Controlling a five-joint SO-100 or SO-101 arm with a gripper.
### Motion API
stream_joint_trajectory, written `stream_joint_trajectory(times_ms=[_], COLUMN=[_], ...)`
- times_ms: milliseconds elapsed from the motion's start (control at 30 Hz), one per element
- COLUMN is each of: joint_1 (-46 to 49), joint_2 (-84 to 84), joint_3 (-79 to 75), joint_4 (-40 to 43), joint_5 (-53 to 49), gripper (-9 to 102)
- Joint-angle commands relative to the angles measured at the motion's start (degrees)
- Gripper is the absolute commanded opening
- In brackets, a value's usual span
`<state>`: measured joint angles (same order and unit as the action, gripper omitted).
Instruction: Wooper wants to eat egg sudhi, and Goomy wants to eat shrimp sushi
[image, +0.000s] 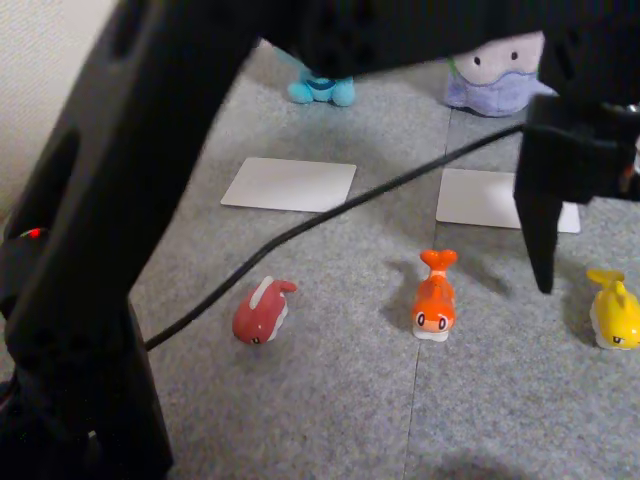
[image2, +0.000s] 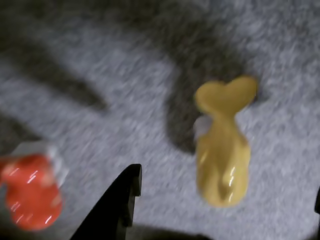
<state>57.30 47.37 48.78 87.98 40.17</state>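
The yellow egg sudhi (image: 613, 312) stands on the grey carpet at the right, and the orange shrimp sushi (image: 436, 295) stands left of it. In the wrist view my gripper (image2: 225, 187) is open and hovers over the egg sudhi (image2: 222, 150), which lies between the jaws untouched. The shrimp sushi (image2: 30, 192) sits blurred at the lower left there. One dark finger (image: 543, 240) hangs just left of the egg sudhi. Blue Wooper (image: 322, 90) sits at the back, largely hidden by the arm. Lavender Goomy (image: 495, 72) sits at the back right.
A white card (image: 290, 184) lies in front of Wooper and another (image: 480, 197) in front of Goomy. A dark red figurine (image: 262, 310) rests at the left. The black arm and its cable (image: 300, 232) cross the scene.
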Motion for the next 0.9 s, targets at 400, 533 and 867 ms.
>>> stream_joint_trajectory(times_ms=[400, 533, 867], joint_1=[1.4, 1.5, -7.2], joint_2=[-5.9, -4.7, 12.1], joint_3=[-4.7, -4.7, -4.7], joint_4=[0.2, 1.6, 8.5], joint_5=[-1.8, -0.6, 12.3], gripper=[10, 3, 3])
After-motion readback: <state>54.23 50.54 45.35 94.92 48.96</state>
